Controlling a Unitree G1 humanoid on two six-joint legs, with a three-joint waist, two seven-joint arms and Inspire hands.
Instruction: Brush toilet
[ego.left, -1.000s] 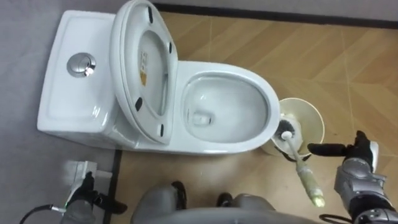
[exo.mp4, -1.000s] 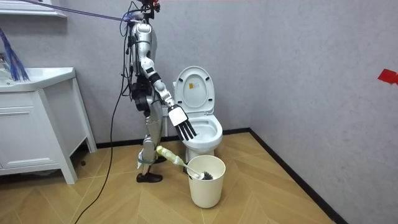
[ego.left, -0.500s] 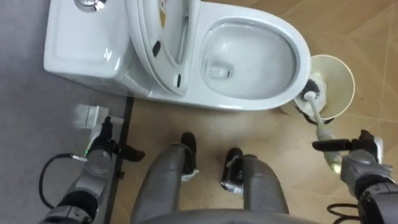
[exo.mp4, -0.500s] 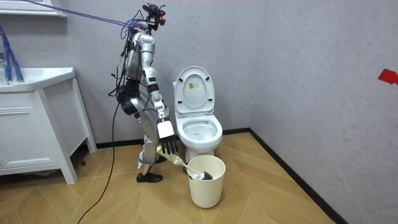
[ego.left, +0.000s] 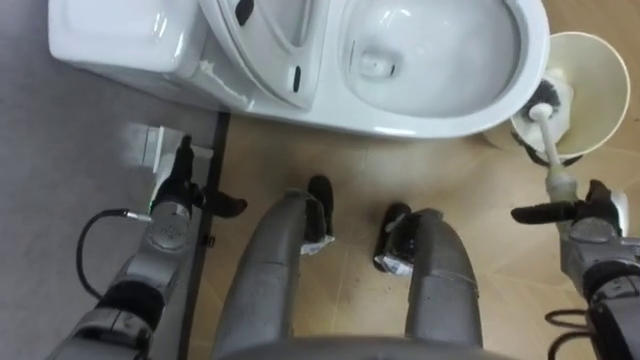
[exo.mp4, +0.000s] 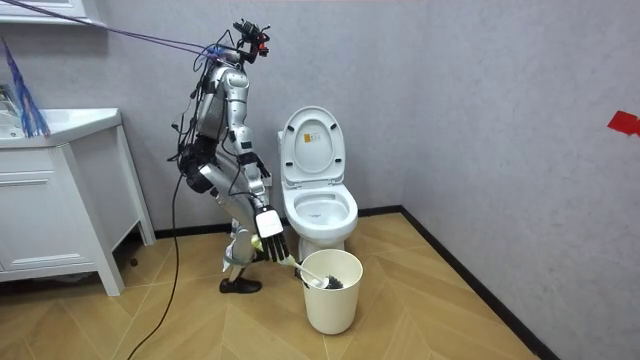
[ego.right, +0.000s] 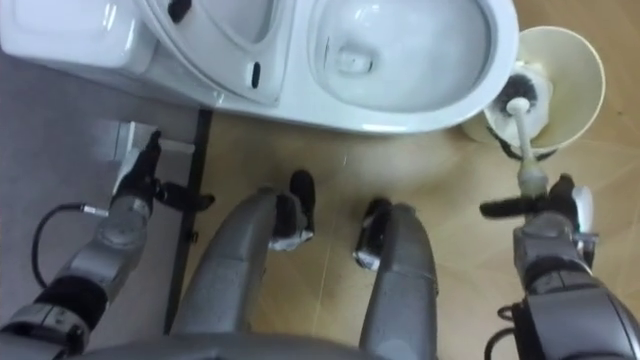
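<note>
Two hands are hanging low as we are bending forward at the side of the toilet (ego.left: 400, 115), its seat (ego.left: 270, 50) standing raised at the tank end. Our right hand (ego.left: 597, 215) is hovering near the toilet's front end with fingers straight and thumb stretched out, gripping nothing. Our left hand (ego.left: 172, 205) is idling open off the tank end. The toilet brush (ego.left: 553, 150) is resting head-down in the cream bucket (ego.left: 610, 60) just beside the front of the toilet bowl. Its handle is slanting out over the bucket's rim toward our right hand, and we cannot tell whether its end is touching the thumb. We are judging the task barely begun, with the brush not yet grasped. The danger is lying in a misjudged closing: fingers landing beside the slim handle would be nudging it off the rim or tipping the light-looking bucket. A loose hold would be letting the brush swing and drip on the wooden floor (ego.left: 350, 160) beside the toilet.
</note>
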